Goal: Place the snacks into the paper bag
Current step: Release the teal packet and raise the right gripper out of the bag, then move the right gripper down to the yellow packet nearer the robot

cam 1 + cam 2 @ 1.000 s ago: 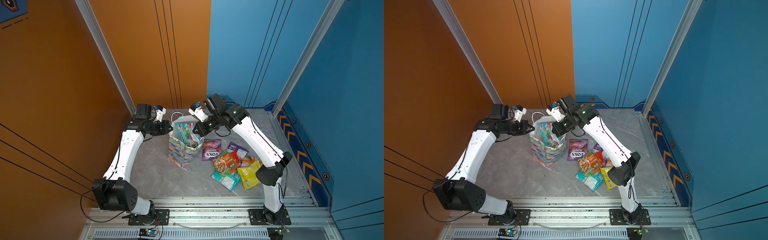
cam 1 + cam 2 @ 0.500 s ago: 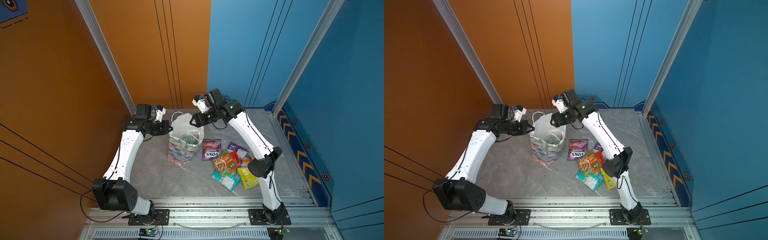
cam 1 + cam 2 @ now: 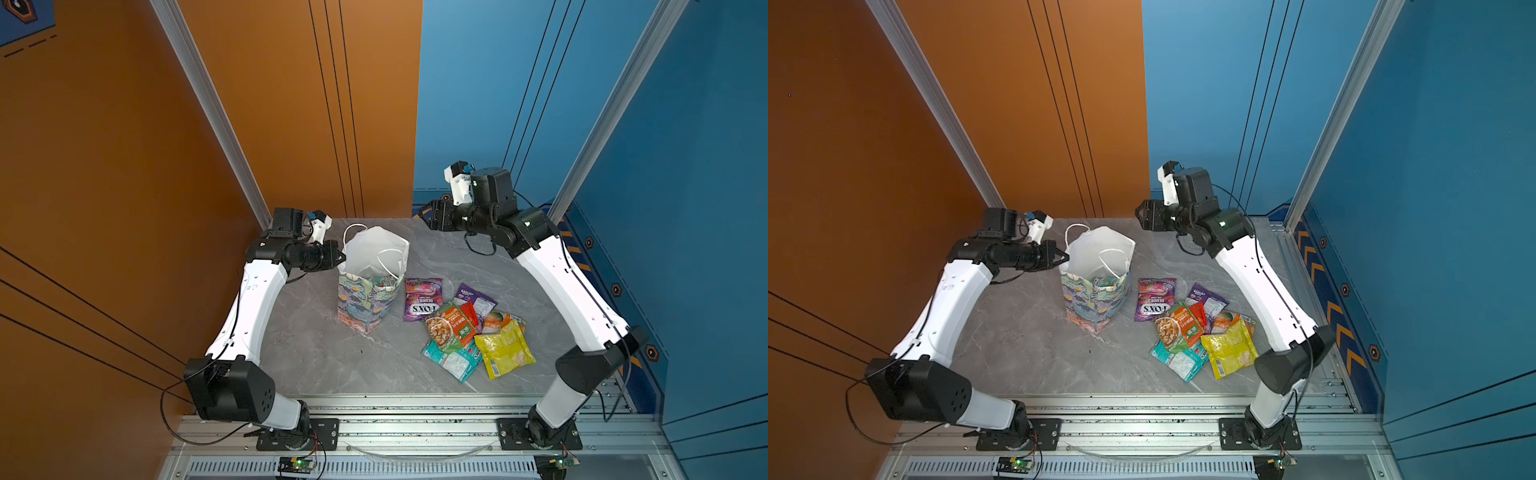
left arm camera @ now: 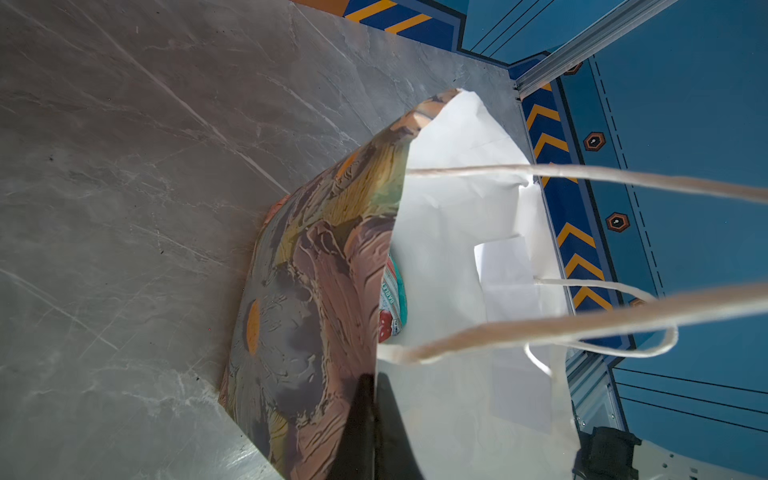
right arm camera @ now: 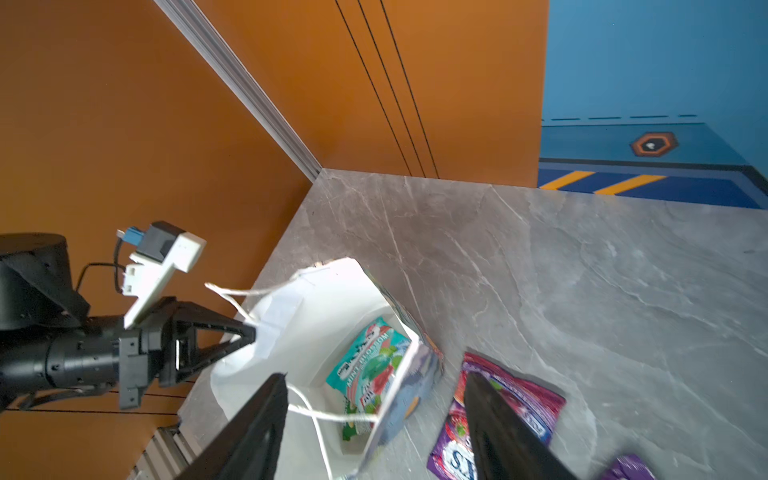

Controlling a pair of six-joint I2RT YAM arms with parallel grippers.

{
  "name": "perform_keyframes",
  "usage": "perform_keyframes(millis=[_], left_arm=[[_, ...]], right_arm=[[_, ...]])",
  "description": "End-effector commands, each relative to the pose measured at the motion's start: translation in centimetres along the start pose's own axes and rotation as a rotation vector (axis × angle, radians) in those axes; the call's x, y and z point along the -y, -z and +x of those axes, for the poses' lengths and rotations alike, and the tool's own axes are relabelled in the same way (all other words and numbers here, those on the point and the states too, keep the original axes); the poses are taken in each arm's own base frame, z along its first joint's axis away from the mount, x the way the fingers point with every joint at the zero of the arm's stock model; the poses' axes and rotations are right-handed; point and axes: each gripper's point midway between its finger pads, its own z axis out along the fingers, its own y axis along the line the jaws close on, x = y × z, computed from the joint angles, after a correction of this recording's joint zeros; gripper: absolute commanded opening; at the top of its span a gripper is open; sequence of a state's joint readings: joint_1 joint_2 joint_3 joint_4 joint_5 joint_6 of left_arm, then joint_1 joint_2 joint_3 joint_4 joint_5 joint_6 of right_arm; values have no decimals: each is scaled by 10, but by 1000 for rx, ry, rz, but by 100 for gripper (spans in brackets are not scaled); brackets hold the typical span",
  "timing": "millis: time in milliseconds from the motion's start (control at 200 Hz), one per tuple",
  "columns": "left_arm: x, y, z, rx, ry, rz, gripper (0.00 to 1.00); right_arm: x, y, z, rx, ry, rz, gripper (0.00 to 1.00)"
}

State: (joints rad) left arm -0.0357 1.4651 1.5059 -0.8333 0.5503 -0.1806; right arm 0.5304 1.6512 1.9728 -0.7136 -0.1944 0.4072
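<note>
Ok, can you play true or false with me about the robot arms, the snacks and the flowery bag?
1. The left gripper pinches the rim of the paper bag. True.
2. The right gripper holds a snack. False: it is open and empty, up above the table.
3. The yellow packet is in the bag. False: it lies on the table.
4. A teal packet is inside the bag. True.
5. The purple FOX'S packet lies on the table beside the bag. True.

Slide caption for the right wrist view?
Open right gripper frames the paper bag, teal packet inside; left gripper pinches its rim.
</note>
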Motion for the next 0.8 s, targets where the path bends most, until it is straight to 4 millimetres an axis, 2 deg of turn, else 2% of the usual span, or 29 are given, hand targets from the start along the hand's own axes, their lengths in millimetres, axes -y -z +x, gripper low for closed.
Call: perform_keyframes(millis=[0,135,245,250,420,546,796], left_arm=[[3,7,-1,19,-15,1,0],[2,8,-1,24,-15,-8,0],[-1,9,-1,26,-18,-22,0],[-1,9,0,26,-17,-22,0],[-5,7,-1,25,-8,-33,0],[-7,5,-2,23,-6,-39,0],[-8,6,-3,28,-10,-46,0]], right_arm=[[26,9,10,61,-73,78,72],[69,29,59,14,-157,188,79],[103,44,108,-35,-258,275,99],[107,45,115,-44,-267,286,100],[158,60,201,-165,-451,473,100],[177,70,248,-258,-505,584,100],[192,96,303,-248,-617,675,100]])
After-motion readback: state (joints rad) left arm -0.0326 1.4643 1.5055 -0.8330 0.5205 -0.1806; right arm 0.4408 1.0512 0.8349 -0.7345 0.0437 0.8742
